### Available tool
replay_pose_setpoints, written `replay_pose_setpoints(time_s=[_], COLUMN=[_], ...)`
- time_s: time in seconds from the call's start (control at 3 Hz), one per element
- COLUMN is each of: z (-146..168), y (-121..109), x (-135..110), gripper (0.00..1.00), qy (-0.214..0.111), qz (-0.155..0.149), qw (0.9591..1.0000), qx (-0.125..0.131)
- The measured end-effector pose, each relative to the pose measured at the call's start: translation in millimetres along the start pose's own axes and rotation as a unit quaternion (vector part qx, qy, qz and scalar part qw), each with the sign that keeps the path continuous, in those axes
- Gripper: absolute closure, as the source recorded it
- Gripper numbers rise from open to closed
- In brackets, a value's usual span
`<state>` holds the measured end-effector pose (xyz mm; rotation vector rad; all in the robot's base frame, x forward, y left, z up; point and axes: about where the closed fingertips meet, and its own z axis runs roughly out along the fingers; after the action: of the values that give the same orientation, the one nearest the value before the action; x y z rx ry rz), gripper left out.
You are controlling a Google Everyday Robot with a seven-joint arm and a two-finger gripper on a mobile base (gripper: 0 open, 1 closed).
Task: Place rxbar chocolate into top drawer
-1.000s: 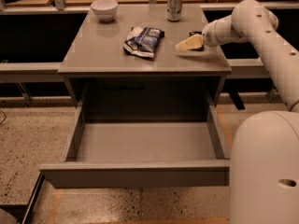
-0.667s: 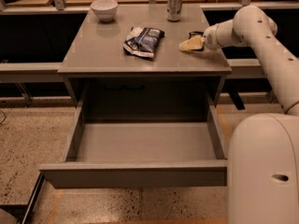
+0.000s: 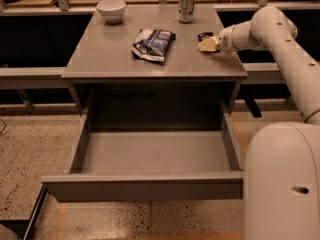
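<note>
The rxbar chocolate (image 3: 204, 35) shows as a small dark shape on the right side of the grey table top, mostly hidden behind my gripper. My gripper (image 3: 208, 44) sits low over the table top, right at the bar's near side, with the arm reaching in from the right. The top drawer (image 3: 145, 186) is pulled fully out below the table. Its grey floor is bare.
A blue-and-white chip bag (image 3: 153, 44) lies in the middle of the table (image 3: 100, 59). A white bowl (image 3: 111, 10) stands at the back left and a soda can (image 3: 186, 5) at the back centre. My white arm shows right of the drawer.
My gripper has shifted slightly to the right and farther back on the table top, staying by the dark bar. Nothing else has moved.
</note>
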<state>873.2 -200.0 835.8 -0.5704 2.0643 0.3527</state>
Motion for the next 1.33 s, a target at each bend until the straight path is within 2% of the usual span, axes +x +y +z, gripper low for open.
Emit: replay_pose_setpoints(time_s=[0.33, 0.67, 1.0, 1.33], z=[-16, -55, -100, -139], y=[11, 29, 57, 92], x=[-5, -8, 1, 25], gripper=[0.96, 1.00, 1.00, 1.00], qy=[-0.004, -0.003, 0.018, 0.045], qz=[-0.017, -0.045, -0.073, -0.099], qw=[0.9999, 0.9990, 0.9972, 0.9927], qx=[0.001, 0.007, -0.005, -0.052])
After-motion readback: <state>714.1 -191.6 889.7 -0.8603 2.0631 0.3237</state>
